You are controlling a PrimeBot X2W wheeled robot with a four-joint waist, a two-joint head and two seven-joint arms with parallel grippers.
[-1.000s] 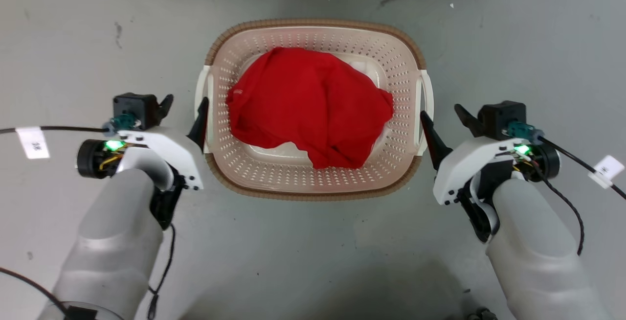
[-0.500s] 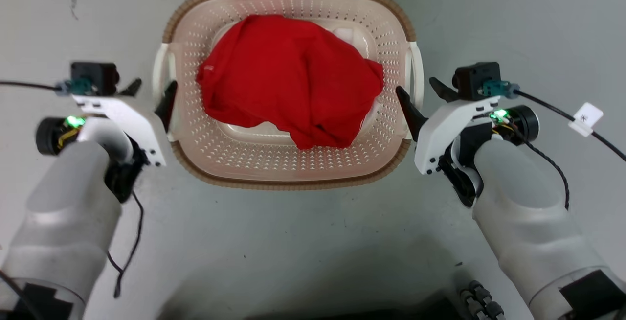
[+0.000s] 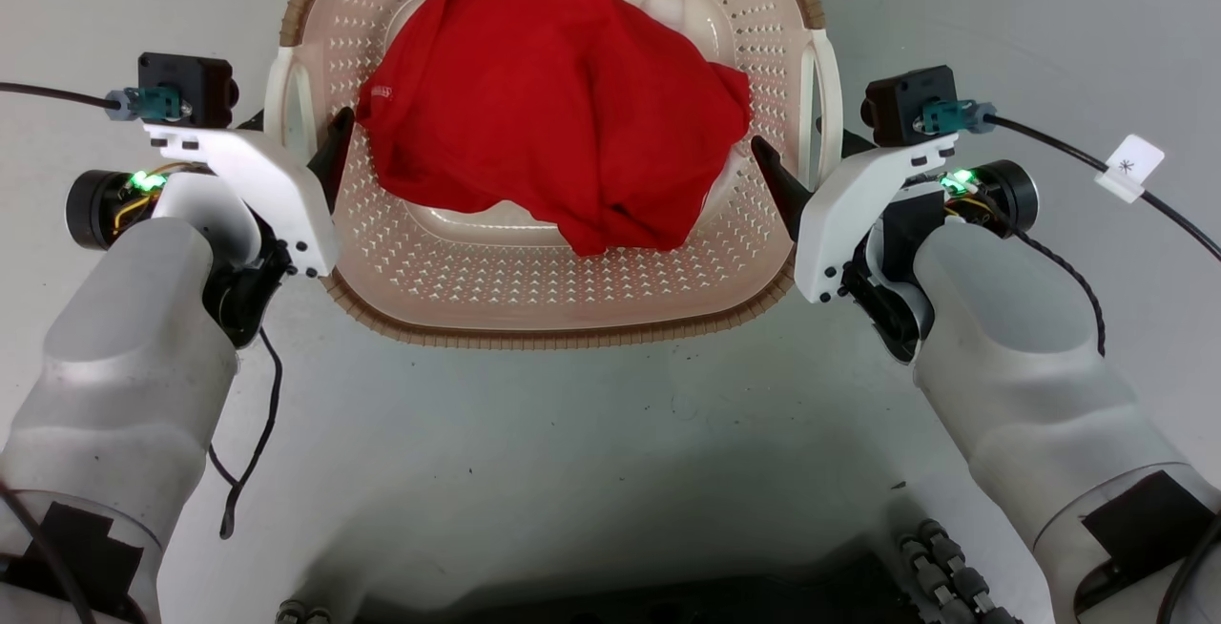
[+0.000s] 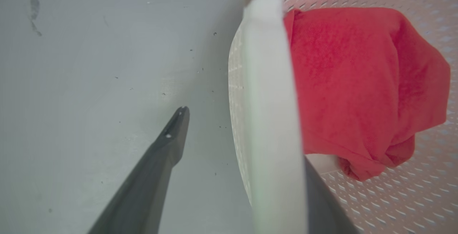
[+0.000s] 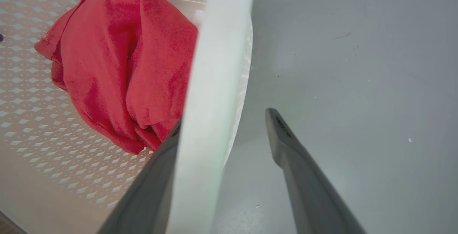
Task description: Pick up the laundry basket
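We are seeing the basket (image 3: 534, 323) at 12 o'clock, holding a red cloth (image 3: 553, 99). Our left gripper (image 3: 298, 123) is spreading its 2 fingers astride the 9 o'clock handle (image 3: 283, 94). Our right gripper (image 3: 803, 142) is straddling the 3 o'clock handle (image 3: 822, 94), likewise spread.

Bright even light, soft shadows, blurred wrist-view foregrounds

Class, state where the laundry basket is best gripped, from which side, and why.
Take the laundry basket by its left handle and right handle, one arm each, from above. Each is a thin bar that fits between open fingers; opposite ends keep it level.
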